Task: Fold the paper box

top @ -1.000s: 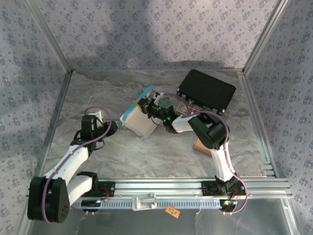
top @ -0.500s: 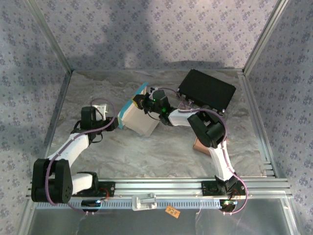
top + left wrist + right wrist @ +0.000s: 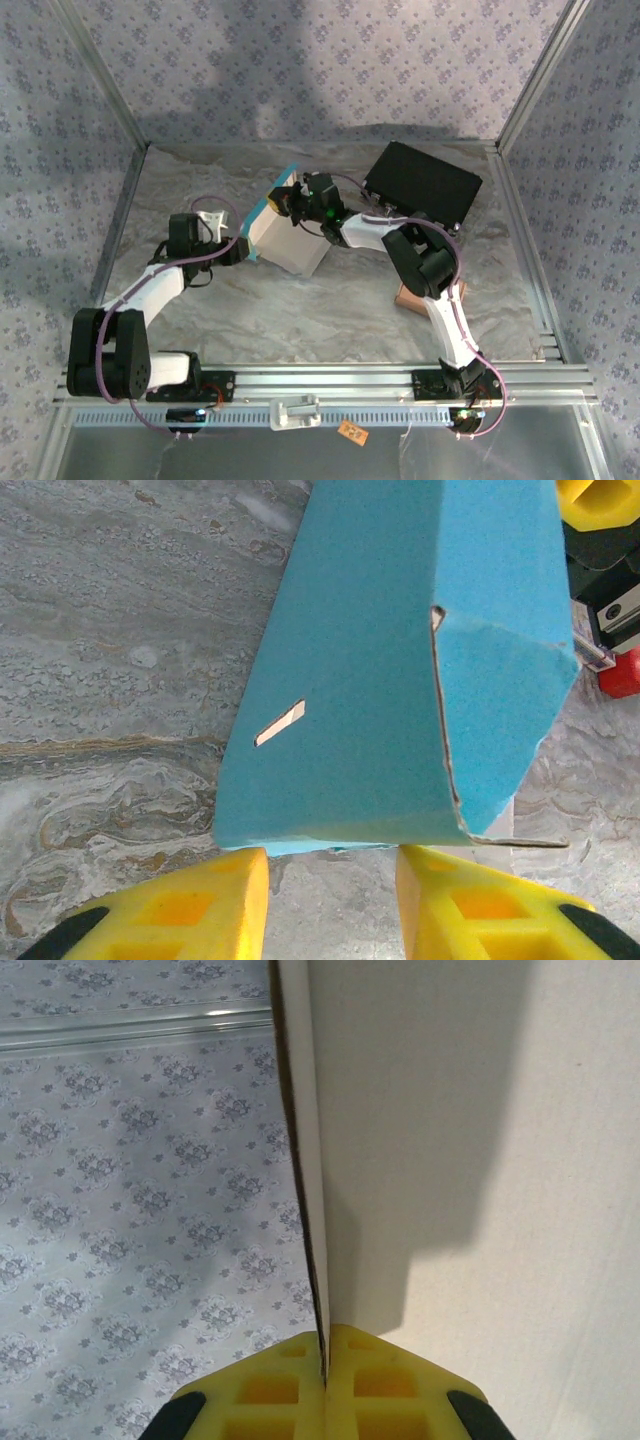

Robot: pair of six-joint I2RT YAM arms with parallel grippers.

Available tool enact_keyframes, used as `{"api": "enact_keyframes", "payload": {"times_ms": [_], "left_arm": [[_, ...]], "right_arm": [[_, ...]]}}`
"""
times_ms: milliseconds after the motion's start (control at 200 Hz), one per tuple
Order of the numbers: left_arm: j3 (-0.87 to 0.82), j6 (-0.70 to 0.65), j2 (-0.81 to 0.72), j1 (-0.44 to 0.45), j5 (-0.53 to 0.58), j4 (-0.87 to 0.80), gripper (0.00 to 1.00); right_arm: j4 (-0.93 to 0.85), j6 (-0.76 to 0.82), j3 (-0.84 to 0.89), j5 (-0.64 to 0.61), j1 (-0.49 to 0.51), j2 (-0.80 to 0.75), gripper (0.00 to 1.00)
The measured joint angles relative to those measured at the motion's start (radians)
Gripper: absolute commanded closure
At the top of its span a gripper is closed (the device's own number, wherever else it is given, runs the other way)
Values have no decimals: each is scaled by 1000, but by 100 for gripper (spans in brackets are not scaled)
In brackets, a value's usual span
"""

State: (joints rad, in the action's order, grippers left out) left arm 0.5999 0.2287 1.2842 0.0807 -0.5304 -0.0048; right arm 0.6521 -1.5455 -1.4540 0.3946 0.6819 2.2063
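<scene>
The paper box (image 3: 285,232), blue outside and white inside, sits tilted mid-table, partly folded. My right gripper (image 3: 292,200) is shut on its thin upper wall; in the right wrist view the yellow fingers (image 3: 390,1385) pinch that white panel (image 3: 470,1160) edge-on. My left gripper (image 3: 240,250) stands open at the box's left side. In the left wrist view the blue face (image 3: 400,660), with a small slot (image 3: 280,723), ends right at the tips of the left gripper (image 3: 330,885), with bare table between the fingers.
A black case (image 3: 422,185) lies at the back right. A small brown cardboard piece (image 3: 408,297) rests beside the right arm. Patterned walls enclose the marbled table (image 3: 300,310) on three sides, and a metal rail (image 3: 330,382) runs along the front.
The right gripper has carried the box's wall toward the back left, tipping the box more upright. The left gripper has followed up and right, staying against the blue side.
</scene>
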Motion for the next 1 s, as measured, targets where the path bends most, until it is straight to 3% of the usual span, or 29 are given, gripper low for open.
{"api": "enact_keyframes", "payload": {"times_ms": [530,999], "left_arm": [[98,-23,116,40,3,-1,65],[101,-23,123,73,22,6,63]], "right_arm": [[-18,-59,-10,40,-23,5,100],[21,-63,-11,41,-23,21,100]]}}
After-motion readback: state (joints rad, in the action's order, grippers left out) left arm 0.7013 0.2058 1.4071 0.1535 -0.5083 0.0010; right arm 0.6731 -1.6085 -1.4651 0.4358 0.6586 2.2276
